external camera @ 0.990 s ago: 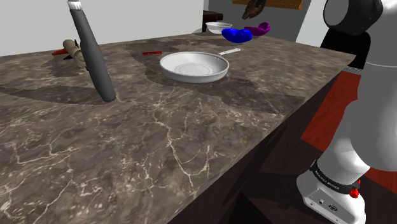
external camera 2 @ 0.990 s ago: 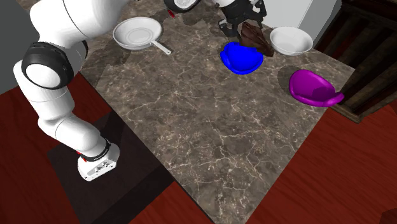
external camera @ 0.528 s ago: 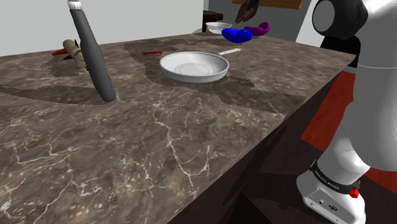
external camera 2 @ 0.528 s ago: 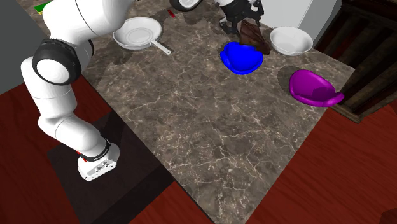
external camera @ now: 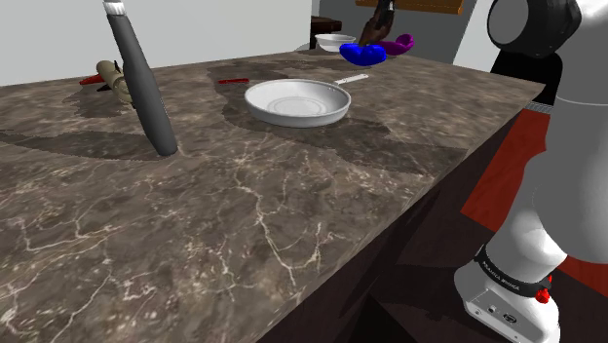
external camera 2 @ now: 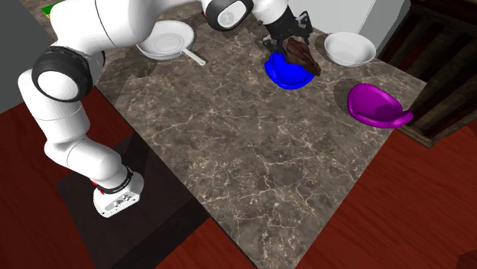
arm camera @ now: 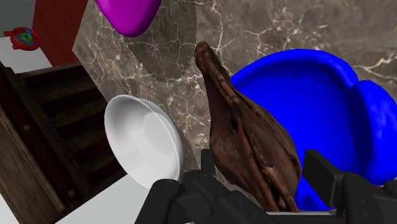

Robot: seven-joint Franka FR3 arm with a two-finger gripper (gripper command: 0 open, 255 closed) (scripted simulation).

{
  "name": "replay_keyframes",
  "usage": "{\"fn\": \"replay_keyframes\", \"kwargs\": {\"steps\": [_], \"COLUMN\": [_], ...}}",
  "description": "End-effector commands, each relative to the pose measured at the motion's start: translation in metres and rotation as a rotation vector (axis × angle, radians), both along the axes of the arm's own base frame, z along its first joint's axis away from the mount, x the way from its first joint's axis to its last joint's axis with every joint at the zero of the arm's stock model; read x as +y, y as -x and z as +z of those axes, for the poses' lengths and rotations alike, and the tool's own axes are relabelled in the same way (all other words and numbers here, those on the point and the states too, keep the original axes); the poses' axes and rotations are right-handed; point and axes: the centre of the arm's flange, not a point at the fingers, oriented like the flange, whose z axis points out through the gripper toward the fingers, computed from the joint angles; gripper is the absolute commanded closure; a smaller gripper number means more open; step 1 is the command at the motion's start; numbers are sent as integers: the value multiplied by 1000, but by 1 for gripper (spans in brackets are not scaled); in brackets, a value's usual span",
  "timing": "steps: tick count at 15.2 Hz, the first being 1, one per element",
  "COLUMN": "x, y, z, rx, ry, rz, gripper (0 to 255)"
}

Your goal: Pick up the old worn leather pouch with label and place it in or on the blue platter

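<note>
Gripper (external camera 2: pixel 287 37) clasps the brown pouch (arm camera: pixel 248 143) between both fingers, lifted off the marble counter (external camera 2: pixel 252 153). Pouch hangs over the blue platter's (arm camera: pixel 318 102) edge, on the side nearest a white bowl (arm camera: pixel 143 140). A purple dish (external camera 2: pixel 376 105) sits well apart.

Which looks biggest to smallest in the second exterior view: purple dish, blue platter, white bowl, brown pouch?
1. purple dish
2. blue platter and white bowl: about alike; the platter is partly covered, so unranked.
3. brown pouch, smallest.
</note>
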Motion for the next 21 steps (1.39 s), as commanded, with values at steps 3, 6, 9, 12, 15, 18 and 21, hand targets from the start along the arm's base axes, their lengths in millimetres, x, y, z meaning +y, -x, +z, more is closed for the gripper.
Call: {"fn": "replay_keyframes", "kwargs": {"steps": [3,6,9,12,15,18,21], "x": [1,1,1,1,1,4,14], "y": [0,0,0,0,0,8,28], "z": [-22,-22,-22,-22,-22,-12,18], "rx": [-1,-1,-1,-1,-1,-1,-1], "ry": [1,1,1,1,1,1,1], "rz": [0,0,0,0,0,0,0], "gripper": [255,255,255,0,0,0,0]}}
